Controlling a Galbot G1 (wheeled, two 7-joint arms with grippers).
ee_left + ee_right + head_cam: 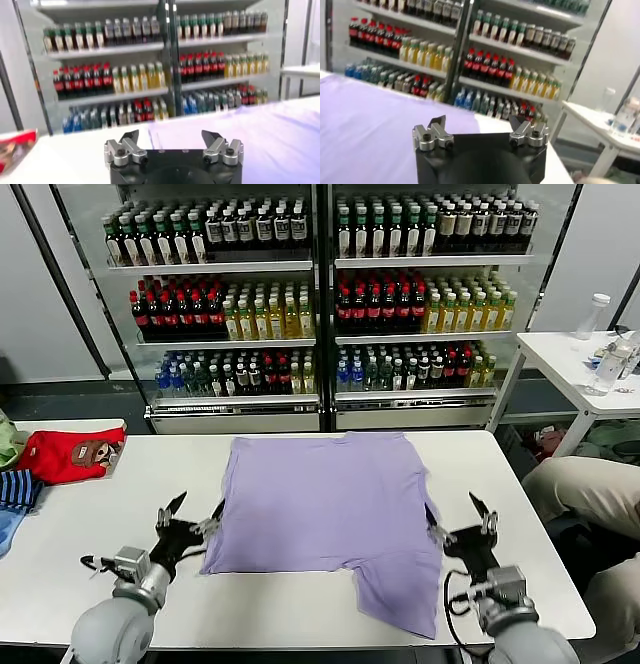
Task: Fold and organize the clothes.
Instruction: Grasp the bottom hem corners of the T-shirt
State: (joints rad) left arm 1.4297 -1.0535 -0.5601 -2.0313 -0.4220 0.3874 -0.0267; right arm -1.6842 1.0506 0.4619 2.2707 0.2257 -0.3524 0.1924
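Note:
The lavender t-shirt [325,509] lies flat on the white table [90,534], plain side up, with one part hanging toward the table's front edge at the right. My left gripper [195,516] is open and empty, just off the shirt's left edge near its front corner. My right gripper [458,519] is open and empty, just off the shirt's right edge. In the left wrist view the open left gripper [170,136] faces the shirt [260,135]. In the right wrist view the open right gripper [477,123] has the shirt [365,120] spread beside it.
A red garment with a cartoon face [75,454] and a blue striped garment [15,489] lie at the table's far left. A drinks cooler [320,294] stands behind the table. A side table with bottles [590,354] and a seated person [590,494] are at the right.

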